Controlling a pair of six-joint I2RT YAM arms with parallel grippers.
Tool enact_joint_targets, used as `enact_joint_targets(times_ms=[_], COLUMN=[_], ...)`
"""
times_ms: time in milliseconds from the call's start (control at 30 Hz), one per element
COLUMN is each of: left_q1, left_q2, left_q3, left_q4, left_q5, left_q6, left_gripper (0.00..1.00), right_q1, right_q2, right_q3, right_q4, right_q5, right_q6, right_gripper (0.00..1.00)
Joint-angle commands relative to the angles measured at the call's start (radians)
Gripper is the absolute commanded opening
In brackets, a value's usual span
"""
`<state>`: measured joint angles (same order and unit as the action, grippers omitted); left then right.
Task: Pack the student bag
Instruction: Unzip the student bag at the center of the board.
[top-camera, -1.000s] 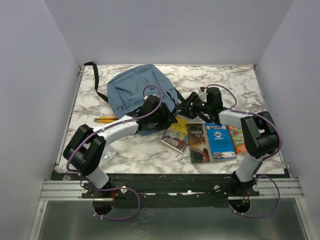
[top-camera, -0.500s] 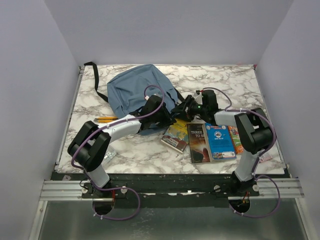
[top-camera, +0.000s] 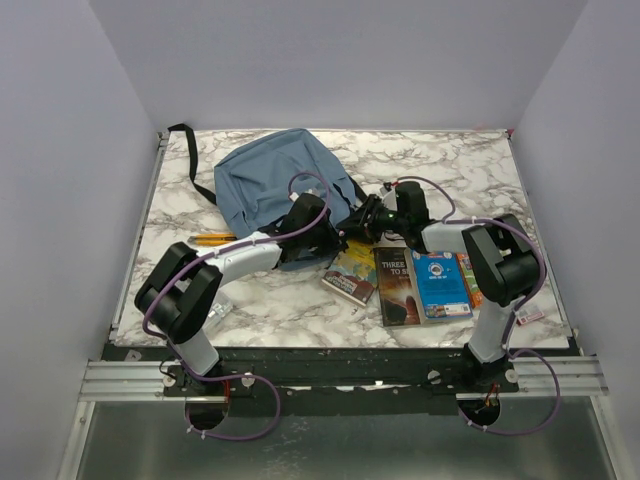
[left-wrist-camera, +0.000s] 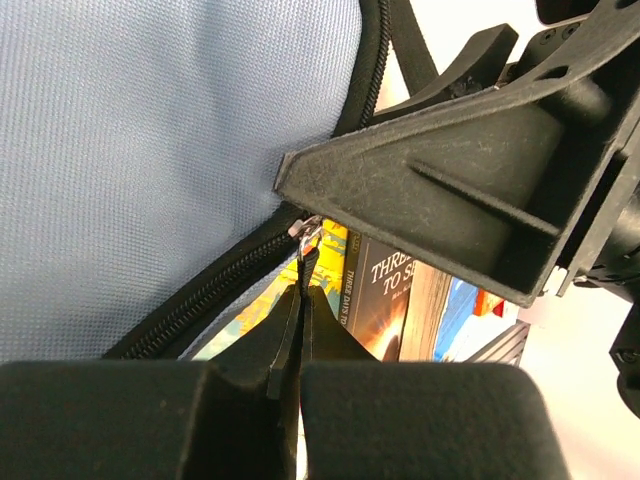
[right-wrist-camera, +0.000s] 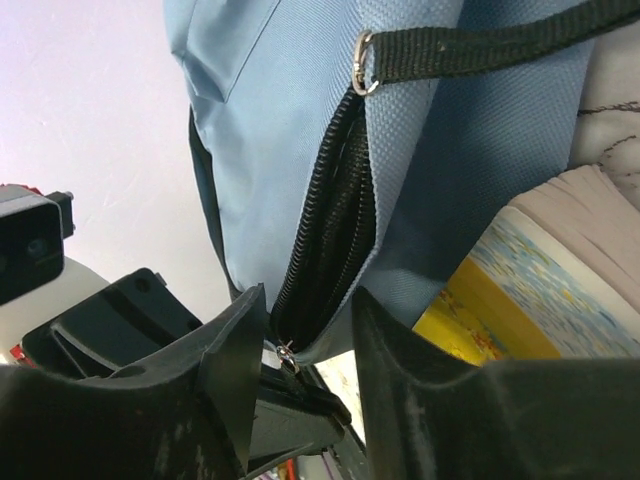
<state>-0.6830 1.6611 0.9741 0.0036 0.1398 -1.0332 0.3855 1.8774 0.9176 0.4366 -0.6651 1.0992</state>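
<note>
Now the right gripper (top-camera: 362, 222) has slid left onto the student bag (top-camera: 275, 185), which lies far-left on the table (top-camera: 480, 160); its jaws stand apart astride the zip (gripping nothing). The left gripper (left-wrist-camera: 300, 292) is pinched tight on the zip pull (left-wrist-camera: 306, 245), so unzipping can likely start; the books (top-camera: 425, 285) wait near-right.

Student bag (top-camera: 265, 180): dusty-blue fabric, black straps, black zip teeth. Zip pull (left-wrist-camera: 308, 250): black tab, silver ring. Table (top-camera: 460, 165): white marble, grey veining. Dark brown book (top-camera: 397, 285); bright blue book (top-camera: 440, 282). Pencil (top-camera: 212, 239): yellow.
</note>
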Motion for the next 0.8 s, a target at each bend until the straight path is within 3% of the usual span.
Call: enact_joint_targets(times_ms=[0,100,233,533,767], left_q1=[-0.008,-0.009,-0.010,0.028,0.179], left_q2=[-0.044,-0.061,-0.087,-0.174,-0.378], left_q3=[-0.012,0.006,0.009,-0.099,-0.264], left_q4=[-0.041,-0.164,-0.255,-0.328,-0.346], left_q5=[-0.043,-0.113,-0.166,-0.175,-0.169], left_q6=[0.053,0.070,0.096,0.106,0.165], left_gripper=[0.00,0.00,0.00,0.00,0.00], right_q1=[0.009,0.011,0.013,0.010,-0.028], right_q2=[0.031,0.030,0.020,0.032,0.030], right_q3=[0.027,0.019,0.018,0.078,0.130], right_q4=[0.046,0.061,0.050,-0.020,-0.085], right_q5=[0.015,0.030,0.057,0.056,0.049], right_q6=[0.015,0.024,0.012,-0.050,-0.134], right_gripper=[0.37,0.13,0.01,0.01,0.01])
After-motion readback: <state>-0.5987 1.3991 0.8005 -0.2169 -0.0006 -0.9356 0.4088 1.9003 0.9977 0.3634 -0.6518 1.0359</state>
